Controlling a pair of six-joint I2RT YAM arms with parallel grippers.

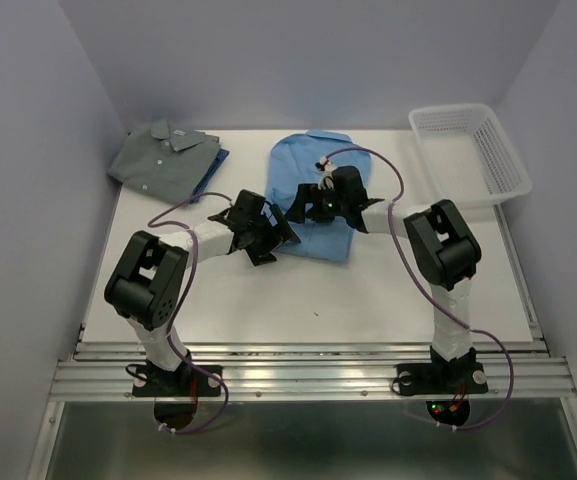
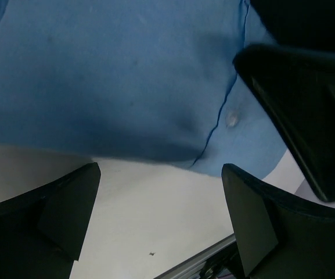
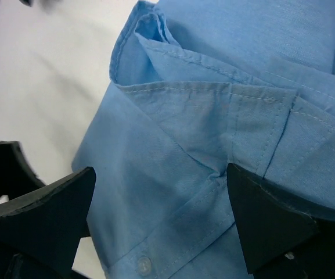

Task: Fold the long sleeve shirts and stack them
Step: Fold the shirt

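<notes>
- Top view: A light sky-blue collared cloth shirt (image 1: 313, 160) lies folded at the middle back of the white desk (image 1: 318, 300). The left hand (image 1: 276, 236), fingers apart and holding nothing, sits at the shirt's near left corner. The right hand (image 1: 308, 200), likewise spread and empty, is over the shirt's middle. At the back left, a folded grey-green buttoned shirt (image 1: 163, 160) rests on a darker blue shirt (image 1: 217, 164), of which only an edge shows. A white plastic mesh basket (image 1: 471, 150) stands at the back right.
- Left wrist view: The left hand (image 2: 161, 215) is spread wide over bare desk (image 2: 144, 197), just short of the sky-blue shirt's (image 2: 109, 75) edge. A small pale button (image 2: 232, 119) sits beside a seam. Part of the right hand (image 2: 306, 110) looms at upper right.
- Right wrist view: The right hand (image 3: 161, 221) gapes above stitched, folded-over layers of the sky-blue shirt (image 3: 202, 99). A small clear button (image 3: 143, 265) shows near the bottom edge, with desk (image 3: 51, 75) to the left.
</notes>
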